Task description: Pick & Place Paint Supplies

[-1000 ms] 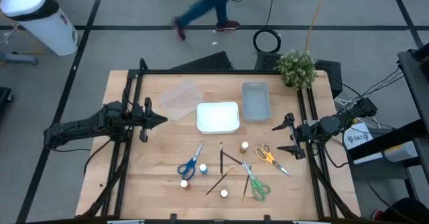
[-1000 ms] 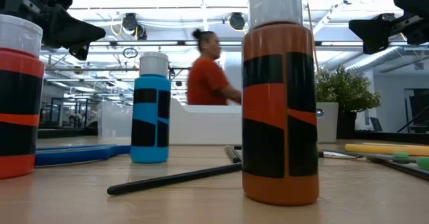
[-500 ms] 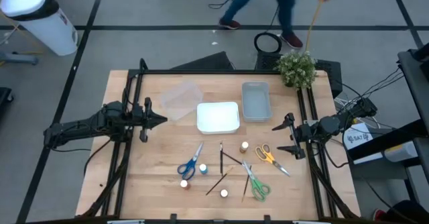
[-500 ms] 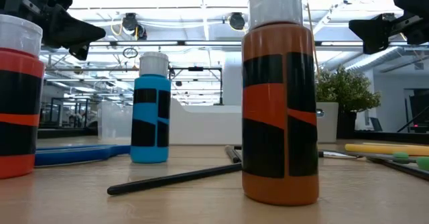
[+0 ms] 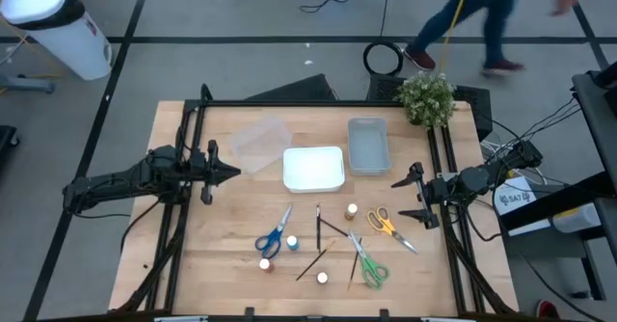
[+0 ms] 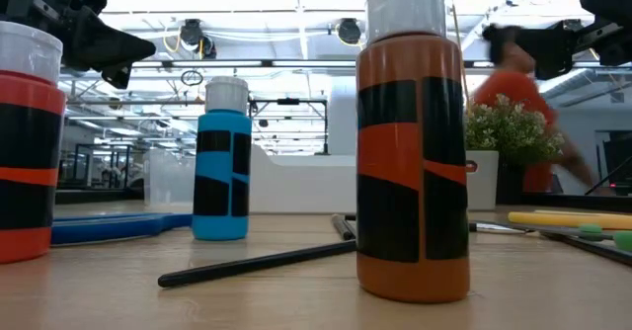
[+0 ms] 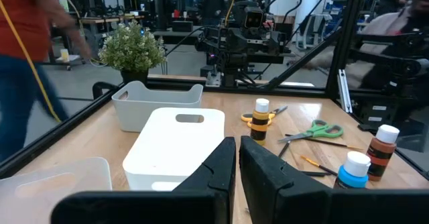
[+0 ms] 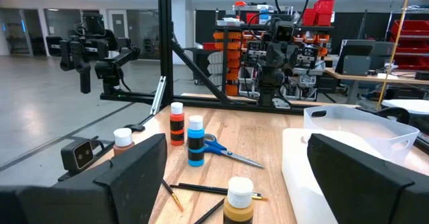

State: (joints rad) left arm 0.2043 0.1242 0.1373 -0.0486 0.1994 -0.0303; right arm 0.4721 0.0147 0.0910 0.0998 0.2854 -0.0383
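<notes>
My left gripper (image 5: 231, 173) hovers shut over the table's left part, beside the clear tray. My right gripper (image 5: 405, 199) hovers open near the right edge, next to the orange-yellow scissors (image 5: 386, 224). Blue scissors (image 5: 273, 237) and green scissors (image 5: 368, 267) lie flat near the front. Several paint pots stand upright: one brown-bodied (image 5: 351, 210), one blue (image 5: 291, 242), one red (image 5: 264, 263) and one at the front (image 5: 322, 278). Thin dark brushes (image 5: 318, 228) lie between them. In the low view the front pot (image 6: 412, 142) looms large and the grippers (image 6: 109, 48) (image 6: 548, 48) hang high.
A clear tray (image 5: 258, 144), a white tray (image 5: 313, 168) and a grey tray (image 5: 368, 146) sit toward the far edge. A potted plant (image 5: 427, 98) stands at the far right corner. A person (image 5: 482, 13) walks on the floor beyond the table.
A person beyond the table's far edge has walked from left to right. Both arms and all the supplies have kept still.
</notes>
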